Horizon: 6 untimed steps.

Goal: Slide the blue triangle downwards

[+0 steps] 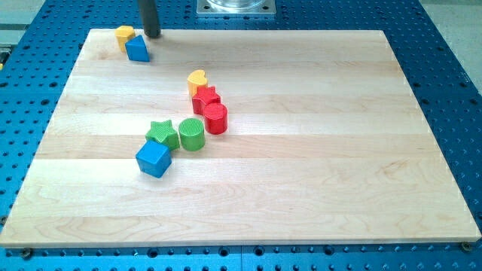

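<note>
The blue triangle (138, 49) sits near the top left corner of the wooden board (301, 188), touching a yellow block (124, 35) at its upper left. My tip (152, 35) stands just above and to the right of the blue triangle, close to its top edge, at the board's top edge.
A yellow heart (197, 79), a red star (205, 98) and a red cylinder (215, 118) cluster near the board's middle. A green star (162, 133), a green cylinder (192, 134) and a blue cube (154, 159) lie below them to the left. A metal base plate (236, 7) is at the view's top.
</note>
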{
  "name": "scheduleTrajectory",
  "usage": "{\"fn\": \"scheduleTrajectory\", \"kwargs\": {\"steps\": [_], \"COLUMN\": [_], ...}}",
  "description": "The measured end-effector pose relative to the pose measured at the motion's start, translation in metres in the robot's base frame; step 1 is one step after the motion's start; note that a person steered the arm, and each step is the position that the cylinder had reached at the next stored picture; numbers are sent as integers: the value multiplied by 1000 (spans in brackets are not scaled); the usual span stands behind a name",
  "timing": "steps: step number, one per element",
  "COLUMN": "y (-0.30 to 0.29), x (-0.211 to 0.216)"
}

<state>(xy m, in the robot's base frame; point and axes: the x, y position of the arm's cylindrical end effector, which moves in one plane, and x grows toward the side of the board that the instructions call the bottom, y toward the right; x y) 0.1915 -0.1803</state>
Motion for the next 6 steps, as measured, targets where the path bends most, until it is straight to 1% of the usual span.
{"fn": "scheduleTrajectory", "kwargs": {"steps": [1,2,3,4,5,6], "y": [-49,-78,-27,38,45,70], "x": [2,8,59,71,115,114]}}
